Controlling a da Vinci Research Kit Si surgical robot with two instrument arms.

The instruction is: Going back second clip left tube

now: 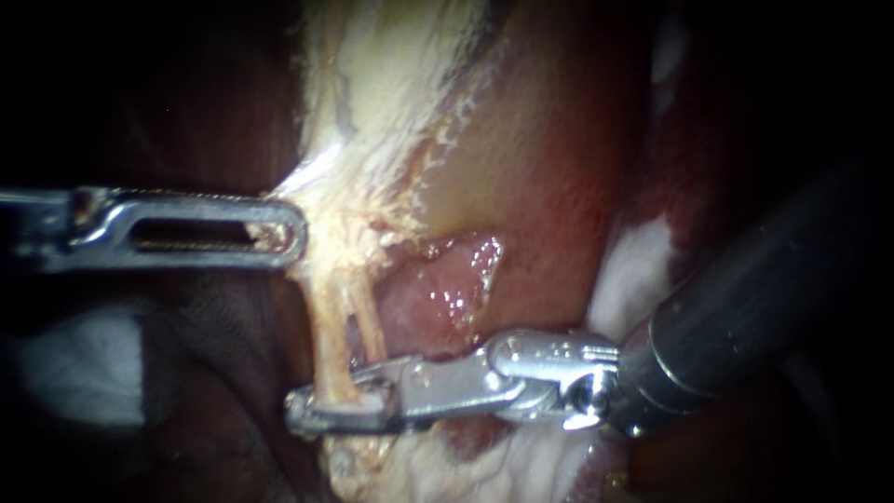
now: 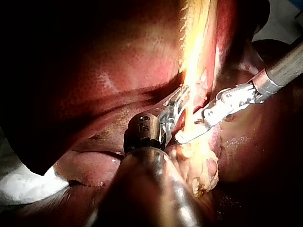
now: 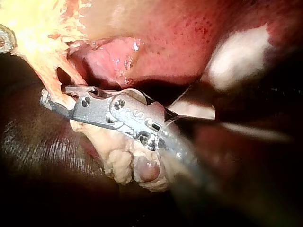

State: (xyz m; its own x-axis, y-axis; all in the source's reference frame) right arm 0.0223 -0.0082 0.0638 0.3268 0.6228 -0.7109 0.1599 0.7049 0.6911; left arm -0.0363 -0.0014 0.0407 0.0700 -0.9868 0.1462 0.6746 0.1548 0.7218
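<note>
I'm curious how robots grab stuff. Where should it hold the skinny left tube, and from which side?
Hold the left tube on its bare middle stretch, coming from the right with jaws crossing it. It stands almost upright, and a gap parts it from the right tube, so one jaw could probably slip behind. The right instrument lies across it lower down.

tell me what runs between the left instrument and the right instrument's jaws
In the endoscope view, two thin pale tubes span it, from the pale tissue the left instrument grips down to the open jaws of the right instrument.
</note>
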